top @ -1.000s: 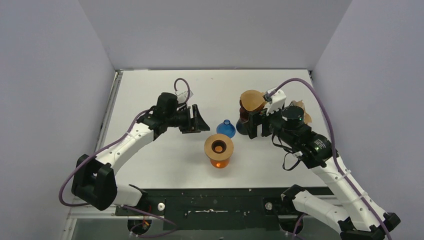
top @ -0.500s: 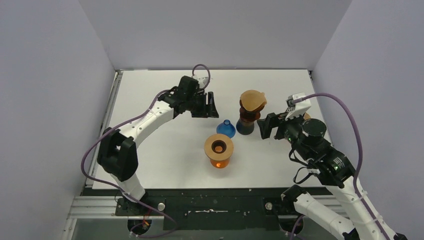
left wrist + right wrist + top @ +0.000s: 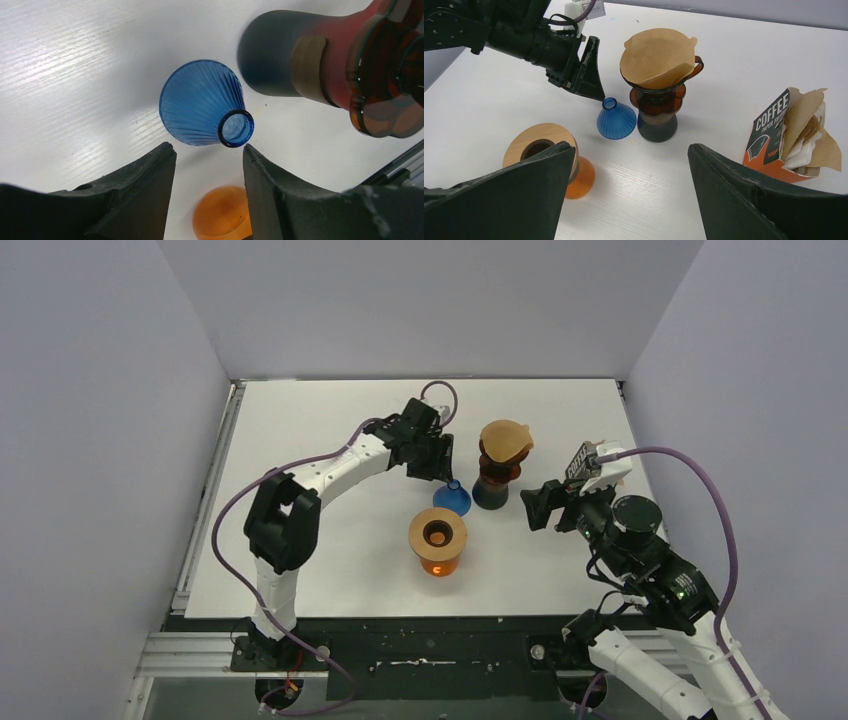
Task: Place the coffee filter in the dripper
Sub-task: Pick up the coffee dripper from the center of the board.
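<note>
A brown paper coffee filter point(image 3: 505, 443) sits open in the amber glass dripper point(image 3: 659, 97), which stands on a dark base point(image 3: 491, 493); the filter also shows in the right wrist view point(image 3: 655, 56). My right gripper point(image 3: 551, 508) is open and empty, to the right of the dripper and apart from it point(image 3: 630, 150). My left gripper point(image 3: 436, 466) is open and empty, just behind a blue ribbed cone point(image 3: 452, 498) that stands narrow neck up. In the left wrist view its fingertips point(image 3: 209, 148) sit just short of the cone's neck point(image 3: 235, 128).
An orange carafe with a wooden collar point(image 3: 437, 539) stands in front of the blue cone. An orange pack of spare filters point(image 3: 791, 132) lies right of the dripper. Purple-grey walls close in the white table point(image 3: 300, 490) on three sides.
My right gripper has drawn back from the filter to the right and nearer, leaving the filter in the dripper. My left arm has swung right, to the blue cone.
</note>
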`<action>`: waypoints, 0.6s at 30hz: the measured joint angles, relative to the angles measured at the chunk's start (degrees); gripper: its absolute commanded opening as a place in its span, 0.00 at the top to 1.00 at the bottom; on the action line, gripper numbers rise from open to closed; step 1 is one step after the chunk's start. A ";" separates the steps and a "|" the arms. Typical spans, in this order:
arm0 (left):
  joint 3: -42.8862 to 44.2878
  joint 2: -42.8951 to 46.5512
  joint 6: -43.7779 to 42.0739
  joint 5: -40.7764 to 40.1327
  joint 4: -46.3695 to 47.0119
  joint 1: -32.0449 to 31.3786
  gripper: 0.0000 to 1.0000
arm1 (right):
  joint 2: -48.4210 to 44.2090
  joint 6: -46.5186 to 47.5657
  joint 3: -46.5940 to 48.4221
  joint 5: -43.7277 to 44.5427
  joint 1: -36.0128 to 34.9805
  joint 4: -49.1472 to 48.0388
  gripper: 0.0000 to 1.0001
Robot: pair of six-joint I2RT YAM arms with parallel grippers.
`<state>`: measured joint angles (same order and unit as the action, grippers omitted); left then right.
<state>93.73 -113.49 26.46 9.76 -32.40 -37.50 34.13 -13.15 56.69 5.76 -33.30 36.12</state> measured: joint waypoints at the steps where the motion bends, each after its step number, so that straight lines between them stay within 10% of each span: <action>1: 0.37 -0.68 -0.02 -0.70 -0.07 -0.31 0.51 | -0.24 0.00 -0.17 0.00 0.00 0.04 0.13; 18: 3.48 -5.46 0.17 -4.61 -0.87 -1.03 0.56 | -0.87 0.07 -1.84 -0.22 0.00 0.17 0.12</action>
<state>97.21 -118.96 26.63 5.15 -33.28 -38.52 33.26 -13.08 54.85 5.54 -33.30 36.29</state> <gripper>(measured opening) 0.454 0.875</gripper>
